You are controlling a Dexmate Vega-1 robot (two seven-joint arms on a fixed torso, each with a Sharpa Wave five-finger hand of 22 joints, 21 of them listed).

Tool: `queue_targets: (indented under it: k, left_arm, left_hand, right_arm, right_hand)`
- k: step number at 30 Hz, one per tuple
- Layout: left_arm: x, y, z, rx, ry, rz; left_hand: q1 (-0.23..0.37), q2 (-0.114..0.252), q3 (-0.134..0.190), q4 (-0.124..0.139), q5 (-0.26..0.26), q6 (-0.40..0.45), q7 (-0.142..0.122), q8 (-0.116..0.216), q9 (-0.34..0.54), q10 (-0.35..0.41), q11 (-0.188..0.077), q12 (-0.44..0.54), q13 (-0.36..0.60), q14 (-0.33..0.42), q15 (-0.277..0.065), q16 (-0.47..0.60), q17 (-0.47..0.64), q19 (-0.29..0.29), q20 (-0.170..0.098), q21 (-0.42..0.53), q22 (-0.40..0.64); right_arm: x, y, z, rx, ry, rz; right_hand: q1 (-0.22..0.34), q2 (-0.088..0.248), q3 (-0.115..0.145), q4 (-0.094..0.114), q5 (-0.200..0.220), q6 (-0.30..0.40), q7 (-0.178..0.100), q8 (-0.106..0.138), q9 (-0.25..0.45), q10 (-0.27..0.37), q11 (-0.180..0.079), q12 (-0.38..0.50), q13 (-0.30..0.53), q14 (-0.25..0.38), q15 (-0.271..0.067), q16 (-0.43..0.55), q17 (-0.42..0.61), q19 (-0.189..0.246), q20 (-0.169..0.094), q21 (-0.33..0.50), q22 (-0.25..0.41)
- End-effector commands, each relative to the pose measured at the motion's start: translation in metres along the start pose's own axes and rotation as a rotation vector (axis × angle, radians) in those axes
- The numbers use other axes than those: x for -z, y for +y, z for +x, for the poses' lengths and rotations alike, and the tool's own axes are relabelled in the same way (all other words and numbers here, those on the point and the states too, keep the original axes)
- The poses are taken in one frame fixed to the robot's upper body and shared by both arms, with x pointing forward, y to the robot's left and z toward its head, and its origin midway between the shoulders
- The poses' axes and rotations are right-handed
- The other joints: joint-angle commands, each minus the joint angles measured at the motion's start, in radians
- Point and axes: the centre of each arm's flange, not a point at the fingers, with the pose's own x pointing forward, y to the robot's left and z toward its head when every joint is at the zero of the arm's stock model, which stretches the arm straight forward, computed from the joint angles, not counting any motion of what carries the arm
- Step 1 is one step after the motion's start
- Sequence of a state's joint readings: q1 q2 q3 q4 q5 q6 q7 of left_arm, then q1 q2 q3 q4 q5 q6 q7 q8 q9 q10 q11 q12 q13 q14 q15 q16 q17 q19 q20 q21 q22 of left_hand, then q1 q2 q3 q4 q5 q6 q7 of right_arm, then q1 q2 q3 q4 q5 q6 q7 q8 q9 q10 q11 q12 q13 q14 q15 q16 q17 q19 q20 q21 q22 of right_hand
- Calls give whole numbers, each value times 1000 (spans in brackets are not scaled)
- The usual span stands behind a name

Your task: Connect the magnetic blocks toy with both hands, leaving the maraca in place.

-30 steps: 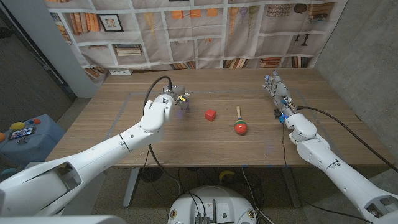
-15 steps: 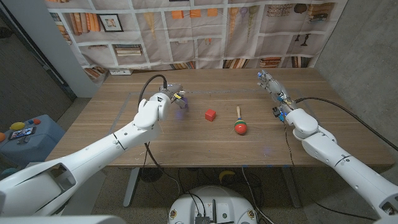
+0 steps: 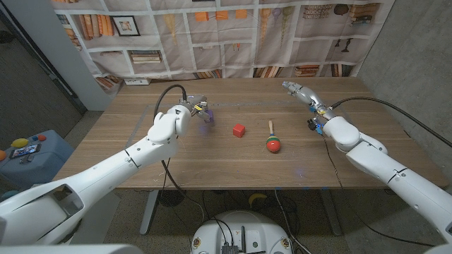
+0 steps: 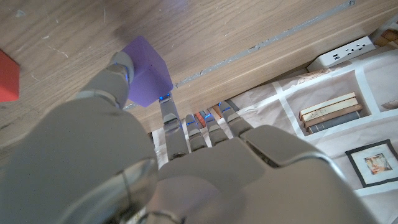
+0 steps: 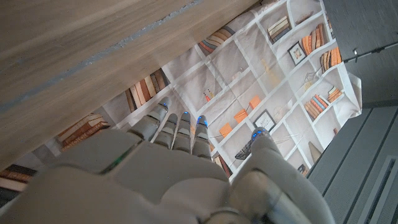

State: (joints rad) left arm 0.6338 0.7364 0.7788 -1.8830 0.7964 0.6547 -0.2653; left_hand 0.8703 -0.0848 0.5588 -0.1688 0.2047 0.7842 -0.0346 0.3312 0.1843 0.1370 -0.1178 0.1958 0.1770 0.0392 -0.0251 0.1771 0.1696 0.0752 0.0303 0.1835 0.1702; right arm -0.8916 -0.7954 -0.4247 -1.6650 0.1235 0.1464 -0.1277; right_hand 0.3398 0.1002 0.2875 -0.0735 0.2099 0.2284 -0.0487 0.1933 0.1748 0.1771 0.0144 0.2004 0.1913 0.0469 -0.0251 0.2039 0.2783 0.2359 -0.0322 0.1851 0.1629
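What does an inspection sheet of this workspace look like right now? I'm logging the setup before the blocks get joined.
Surface: wooden table, a taped line near its far edge.
Job's things: purple block at the left robot hand, a finger touching it in the left wrist view; red block alone at mid-table; blocks not yet joined.
Clutter: maraca lying beside the red block, untouched.
Robot hands: left at the purple block; right robot hand raised over the far right, fingers extended, holding nothing.
Cables: black cable on the left wrist, another along the right arm.
Surroundings: bookshelf-print backdrop; power strip behind the table's far-left edge.
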Motion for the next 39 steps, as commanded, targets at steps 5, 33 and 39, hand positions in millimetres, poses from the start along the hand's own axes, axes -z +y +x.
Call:
queue_targets:
  k: [5,33,39]
  left_arm:
    - [4,-5,1,15,-26,-26]
    - [16,-12,-6,24,-10,-46]
    - [16,-12,-7,29,-6,-40]
  left_hand:
    - [-7,14,-8,4,7,54,-53,-9,6,-5,-4,-1,1,-9,0,-1,3,-3,-1,3,3]
    - [-12,26,-22,5,8,73,-54,-14,7,5,-13,1,1,-9,-4,3,3,0,-4,6,3]
    - [-12,29,-24,5,8,76,-56,-15,7,5,-16,1,1,-9,-4,3,3,-1,-5,6,3]
  right_arm:
    - [-37,2,5,-87,18,-307]
    - [-86,10,11,-268,-49,-577]
    - [-99,13,17,-333,-96,-663]
  right_hand:
    - [36,-15,9,-37,-14,7,-23,9,7,-5,2,-2,3,3,21,4,-7,5,23,-1,3]
    - [169,-87,41,-111,0,-77,-114,0,19,-98,8,-14,12,-63,119,-4,-26,-22,143,-3,5]
    - [203,-96,50,-112,6,-102,-140,0,21,-122,12,-15,15,-77,128,-3,-26,-30,168,-3,6]
